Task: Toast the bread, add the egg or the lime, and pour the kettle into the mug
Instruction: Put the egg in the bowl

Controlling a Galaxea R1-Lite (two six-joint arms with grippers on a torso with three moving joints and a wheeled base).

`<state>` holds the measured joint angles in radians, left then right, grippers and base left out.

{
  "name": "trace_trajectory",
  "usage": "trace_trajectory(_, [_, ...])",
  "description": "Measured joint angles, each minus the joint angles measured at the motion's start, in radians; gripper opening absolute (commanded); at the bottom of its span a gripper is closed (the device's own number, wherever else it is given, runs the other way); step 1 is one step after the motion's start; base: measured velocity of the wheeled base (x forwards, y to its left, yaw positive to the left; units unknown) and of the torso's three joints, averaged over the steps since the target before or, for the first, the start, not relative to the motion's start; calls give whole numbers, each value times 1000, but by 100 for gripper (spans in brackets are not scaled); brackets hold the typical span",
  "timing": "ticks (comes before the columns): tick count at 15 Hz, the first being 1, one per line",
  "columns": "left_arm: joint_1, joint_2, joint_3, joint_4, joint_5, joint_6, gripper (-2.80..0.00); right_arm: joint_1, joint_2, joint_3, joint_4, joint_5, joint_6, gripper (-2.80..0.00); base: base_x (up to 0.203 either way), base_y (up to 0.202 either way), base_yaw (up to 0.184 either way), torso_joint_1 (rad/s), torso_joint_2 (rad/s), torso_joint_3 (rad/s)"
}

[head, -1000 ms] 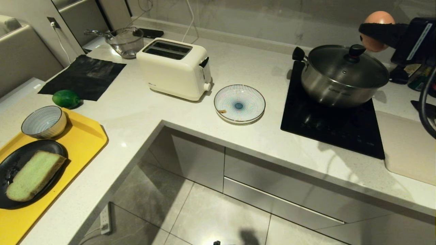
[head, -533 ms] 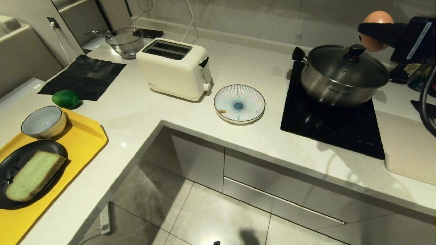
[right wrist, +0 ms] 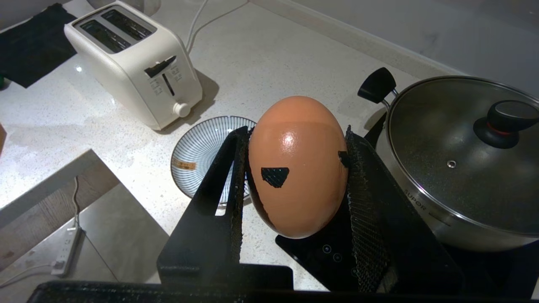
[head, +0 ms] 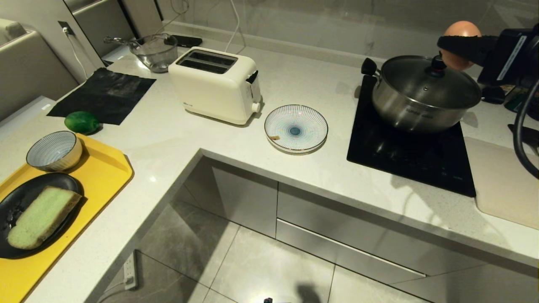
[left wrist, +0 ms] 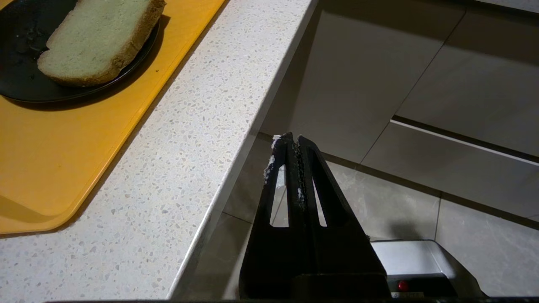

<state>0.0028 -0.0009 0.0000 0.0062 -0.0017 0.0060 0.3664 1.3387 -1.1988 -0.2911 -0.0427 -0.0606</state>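
My right gripper [head: 459, 44] hangs in the air at the far right, above the back rim of the pot, shut on a pinkish-brown egg [head: 462, 28]. In the right wrist view the egg [right wrist: 297, 164] stands upright between the two pads of that gripper [right wrist: 295, 132]. The bread [head: 42, 216] lies on a black plate [head: 17, 198] at the near left. The lime [head: 82, 122] rests on the counter behind the tray. My left gripper [left wrist: 292, 136] is shut and empty, parked off the counter edge near the bread [left wrist: 99, 40]. Kettle and mug are out of view.
A white toaster [head: 217, 84] stands at the back, a striped plate [head: 296, 128] next to it. A lidded steel pot [head: 425, 92] sits on a black hob [head: 410, 155]. A yellow tray [head: 105, 172] carries a small striped bowl [head: 54, 150]. A glass bowl [head: 155, 51] stands far left.
My right gripper with the egg has edged slightly lower over the pot. Nothing else has moved.
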Motion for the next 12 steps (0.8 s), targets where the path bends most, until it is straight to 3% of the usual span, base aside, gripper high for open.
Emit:
trace_trajectory(6, [0,0,0,0,0,0,-280,0,-6,14,28,0,17,-280,0,0,0,0,0,0])
trace_trajectory(9, [0,0,0,0,0,0,-280,-2,-5,-19,148,-2,111,-280,0,0,0,0,0,0])
trace_trajectory(12, [0,0,0,0,0,0,-280,-2,32,-96,207,-2,134,-280,0,0,0,0,0,0])
